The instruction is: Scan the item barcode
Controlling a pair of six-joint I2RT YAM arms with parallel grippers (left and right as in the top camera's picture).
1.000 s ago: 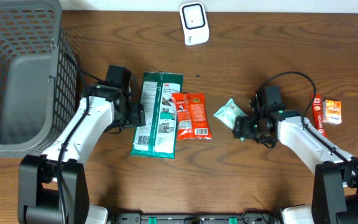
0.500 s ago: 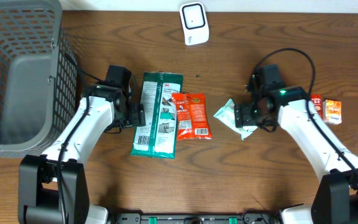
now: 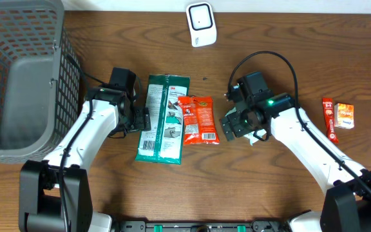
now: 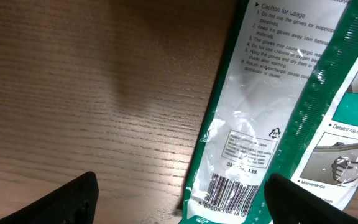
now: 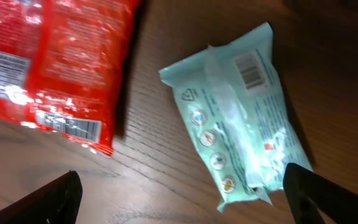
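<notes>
A white barcode scanner (image 3: 200, 24) stands at the table's back edge. A long green packet (image 3: 164, 119) lies flat, its barcode (image 4: 229, 190) showing between the fingers of my left gripper (image 4: 182, 182), which hangs open over the packet's lower left edge (image 3: 143, 119). A red pouch (image 3: 198, 119) lies next to the packet. My right gripper (image 3: 236, 126) hovers open above a pale teal pouch (image 5: 241, 118), which it mostly hides from overhead. In the right wrist view its jaws (image 5: 182, 183) stand wide over bare wood, the teal pouch by the right finger and the red pouch (image 5: 61, 62) to the left.
A grey mesh basket (image 3: 18, 77) fills the left side of the table. Two small red and orange boxes (image 3: 338, 115) lie at the far right. The right arm's cable (image 3: 282, 61) loops above its wrist.
My right arm has swung left from beside the teal pouch to over it, close to the red pouch, and its jaws have opened wider. The left arm has not moved.
</notes>
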